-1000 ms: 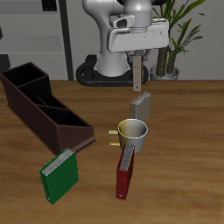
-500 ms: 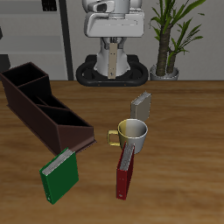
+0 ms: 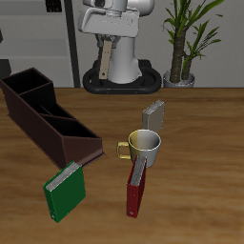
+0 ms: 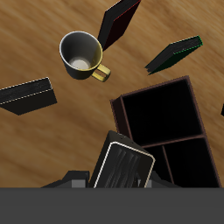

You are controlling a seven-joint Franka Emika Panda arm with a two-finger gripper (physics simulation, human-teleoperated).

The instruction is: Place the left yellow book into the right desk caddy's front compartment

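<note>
Table [image 3: 200, 143]: nothing on it has moved over the last second. All the change is in the arm.

Right desk caddy [image 3: 48, 119]: sits where it was, well apart from the mug but close to the green book. In the wrist view its open sections [image 4: 162, 114] show dark and empty as far as I can see, just beside the held book's edge.

Gripper [image 3: 108, 40]: a second ago it hung over the second grey book; now it has swung across towards the caddy's side and farther back, and it is high, in front of the robot's base. The fingers are clamped on the left yellow book [image 3: 105, 63], which hangs below them slightly tilted and clear of the table. The wrist view confirms this, with the book [image 4: 124, 164] sitting close up between the jaws.

Meaning: pick is done and the lift is clean. I'm mid-transfer, I'd say roughly half done. I haven't started the descent and the book isn't over the front compartment yet.

Next, as I judge it: bring the book over the caddy's front section, square it to the partitions, then lower it. The walls are thin, so a tilted book could catch a rim.

Mug [image 3: 145, 145], second grey book [image 3: 153, 116], red book [image 3: 136, 186] and green book [image 3: 65, 191] are untouched and out of my path.
</note>
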